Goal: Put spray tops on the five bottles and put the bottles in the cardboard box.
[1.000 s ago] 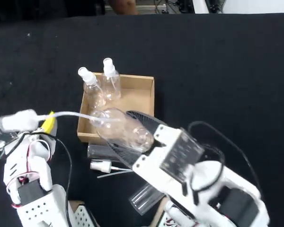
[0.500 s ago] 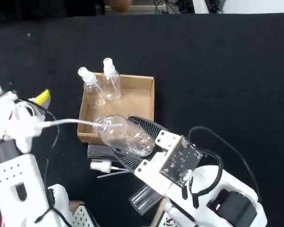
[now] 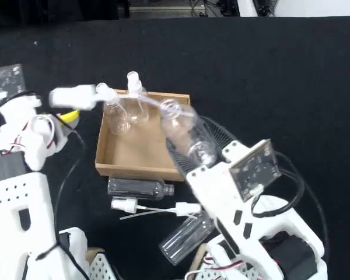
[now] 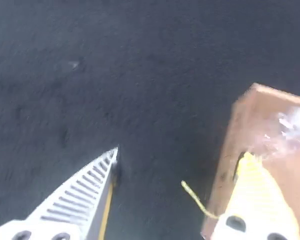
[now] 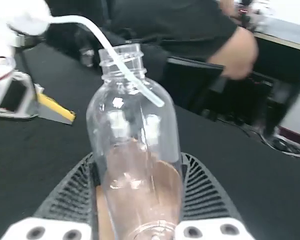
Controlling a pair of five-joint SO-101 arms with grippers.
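The clear bottle has no top on yet. It is held up in the air, tilted, over one side of the cardboard box. The right gripper squeezes its fat part, with one black finger on each side. A thin tube goes in through its open neck. The tube comes from a white spray top, which is off to the side, well away from the neck. The spray top is right by the left gripper. That gripper's fingers are wide apart, and I cannot tell if they touch the top. Two bottles with tops stand in a far corner of the box. Two bare bottles and two loose tops lie on the black table in front of the box
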